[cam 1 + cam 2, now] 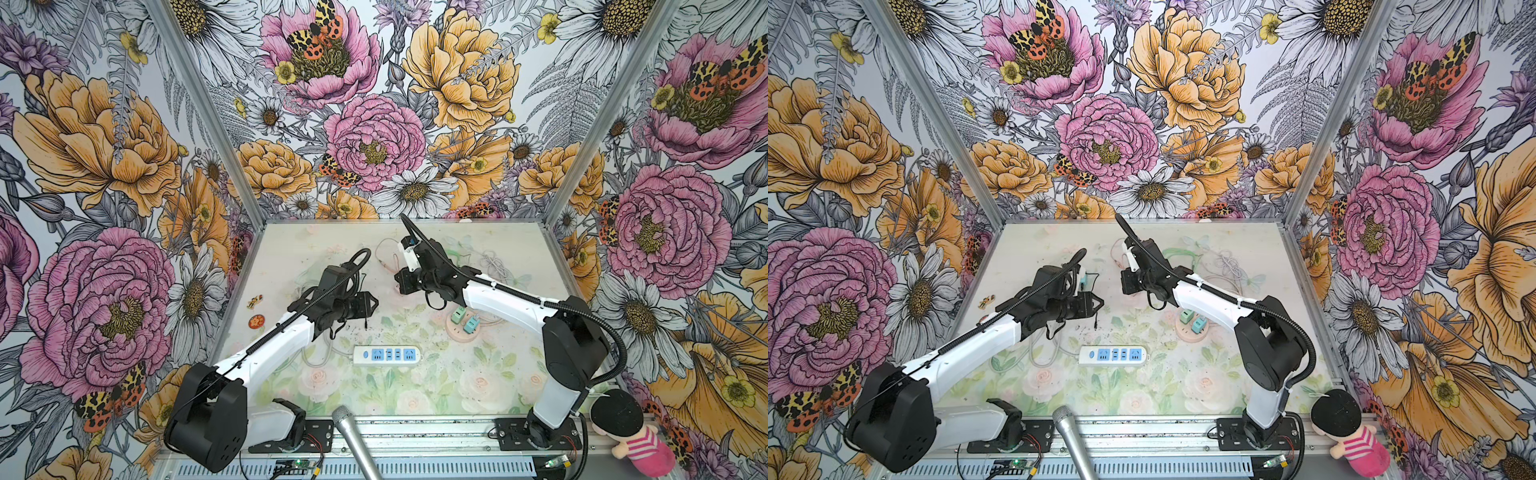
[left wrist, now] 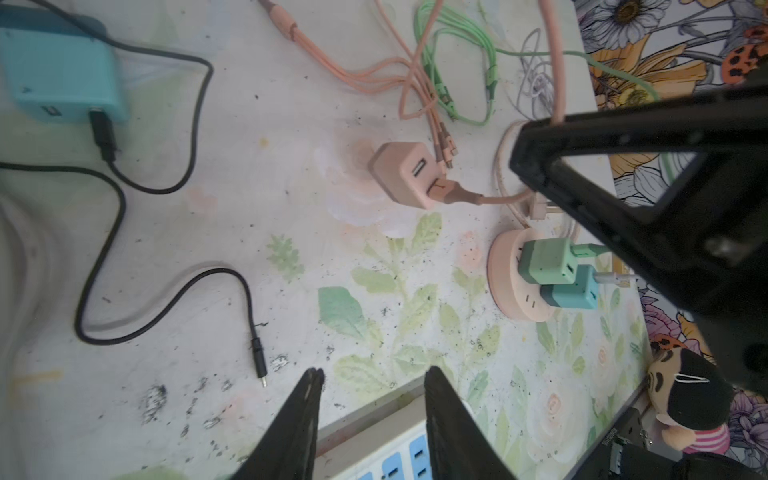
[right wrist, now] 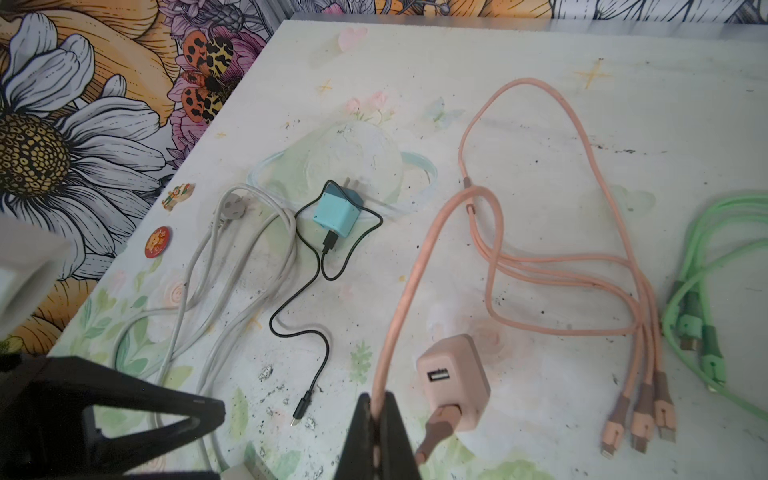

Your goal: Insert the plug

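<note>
— Where's the plug?
— The pink charger (image 3: 455, 380) lies mid-table (image 3: 540, 83), beyond the white power strip (image 1: 388, 354). From above, my right arm seems to hide it.
— And your jaws?
— My right gripper (image 3: 376, 399) is clenched on the pink cable (image 3: 415, 266). My left gripper (image 2: 374, 372) hangs spread and empty, to its left.

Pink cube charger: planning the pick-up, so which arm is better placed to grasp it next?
Probably left: the left fingers stand open and empty, facing the pink cube charger, while the right fingers are shut on its pink braided cable.
</note>
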You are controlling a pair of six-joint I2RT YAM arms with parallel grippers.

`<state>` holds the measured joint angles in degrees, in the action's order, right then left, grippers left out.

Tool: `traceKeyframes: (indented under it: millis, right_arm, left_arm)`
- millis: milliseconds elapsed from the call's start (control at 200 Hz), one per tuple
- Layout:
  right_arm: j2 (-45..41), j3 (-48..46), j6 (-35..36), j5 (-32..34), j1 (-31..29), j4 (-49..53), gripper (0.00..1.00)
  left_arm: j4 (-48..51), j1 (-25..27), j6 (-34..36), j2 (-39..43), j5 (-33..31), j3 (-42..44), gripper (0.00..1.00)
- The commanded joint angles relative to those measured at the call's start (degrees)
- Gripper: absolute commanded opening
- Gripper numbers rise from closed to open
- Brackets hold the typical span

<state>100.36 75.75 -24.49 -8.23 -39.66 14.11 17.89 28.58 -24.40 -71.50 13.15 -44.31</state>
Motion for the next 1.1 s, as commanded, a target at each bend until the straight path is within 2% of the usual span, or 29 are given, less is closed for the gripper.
traceKeyframes:
  millis: [0, 15, 65, 110, 275, 585, 846, 1096]
  right_arm:
    - [-4.8, 3.3, -3.2, 0.7, 0.4, -1.0, 0.0]
    - [-5.0, 3.3, -3.3, 0.8, 0.4, -1.0, 0.0]
    - [-5.9, 3.7, -3.5, 0.9, 0.4, -0.9, 0.0]
    - [-6.7, 3.9, -3.7, 0.9, 0.4, -0.9, 0.0]
    - [-9.5, 4.7, -5.2, 0.2, 0.3, -0.5, 0.0]
    - [-13.4, 4.8, -5.1, 1.0, 0.0, 1.0, 0.0]
    - [-16.0, 4.4, -7.1, -0.6, -0.7, 1.3, 0.0]
    - [-18.0, 3.3, -8.3, 0.0, -1.9, 1.3, 0.0]
  left_arm:
    - [-11.9, 4.4, 3.8, 2.3, -6.6, 3.6, 0.47]
    - [-13.1, 4.7, 4.0, 2.6, -6.9, 4.3, 0.47]
    - [-16.6, 5.2, 4.7, 3.4, -8.0, 6.4, 0.58]
    - [-19.4, 5.3, 5.6, 3.9, -8.6, 8.4, 0.61]
    - [-26.5, 6.1, 10.0, 5.1, -9.7, 13.2, 0.61]
    - [-38.0, 10.6, 15.4, 8.4, -14.2, 16.4, 0.62]
    - [-38.5, 11.1, 19.5, 4.6, -9.2, 13.5, 0.62]
    - [-42.2, 12.4, 22.7, 1.5, -8.8, 11.2, 0.63]
